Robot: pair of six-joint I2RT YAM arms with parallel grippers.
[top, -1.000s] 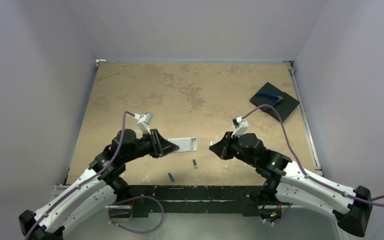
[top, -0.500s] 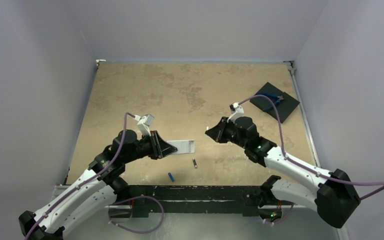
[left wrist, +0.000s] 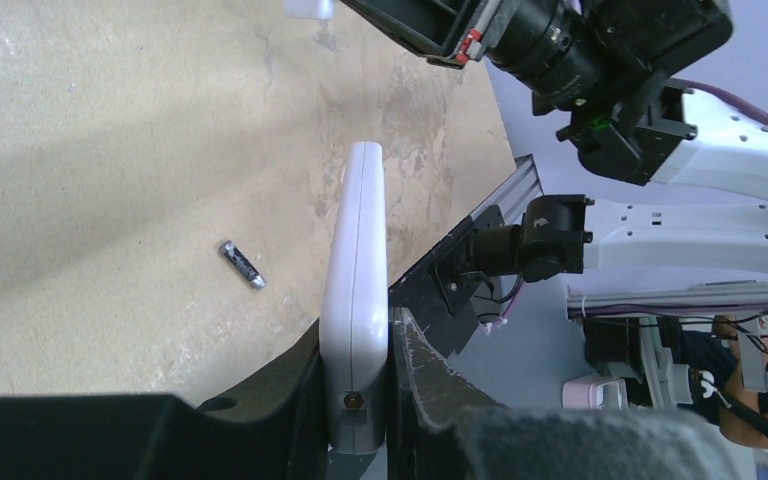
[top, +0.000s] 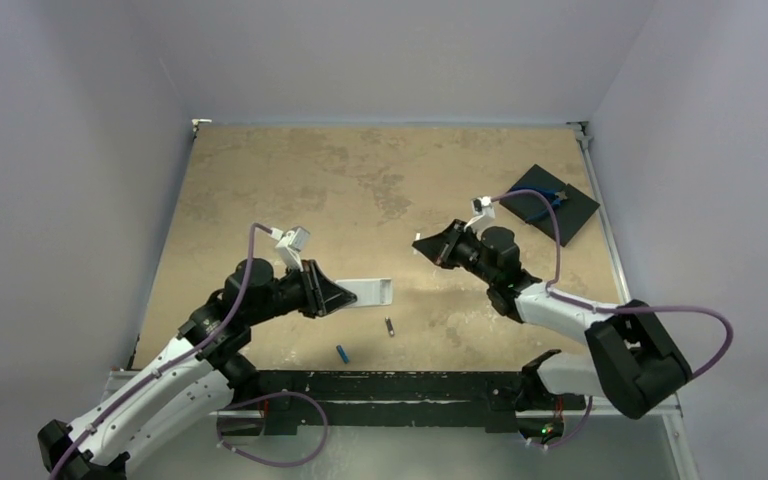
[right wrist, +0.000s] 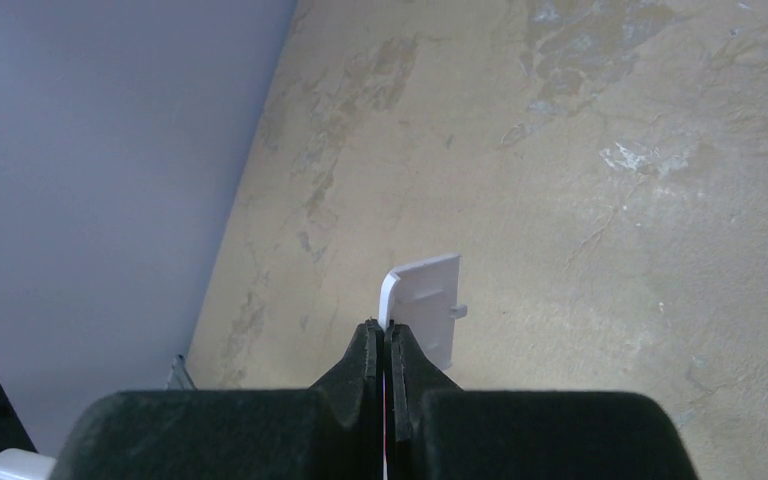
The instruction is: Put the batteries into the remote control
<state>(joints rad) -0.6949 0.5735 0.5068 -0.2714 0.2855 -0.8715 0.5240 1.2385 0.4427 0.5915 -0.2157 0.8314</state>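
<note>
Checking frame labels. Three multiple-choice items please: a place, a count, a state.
1. Where is the blue battery? A. on the table, near its front edge B. at the table's far edge C. off the table
2. How many batteries lie loose on the table? A. one B. two C. four
3. The right gripper is: A. open, empty B. shut on a thin white cover C. shut on the blue battery
Key: 1 A, the top view shows it by the near edge; 2 B, the blue one plus a dark battery near the remote control; 3 B, the right wrist view shows the cover pinched in its closed jaws.
</note>
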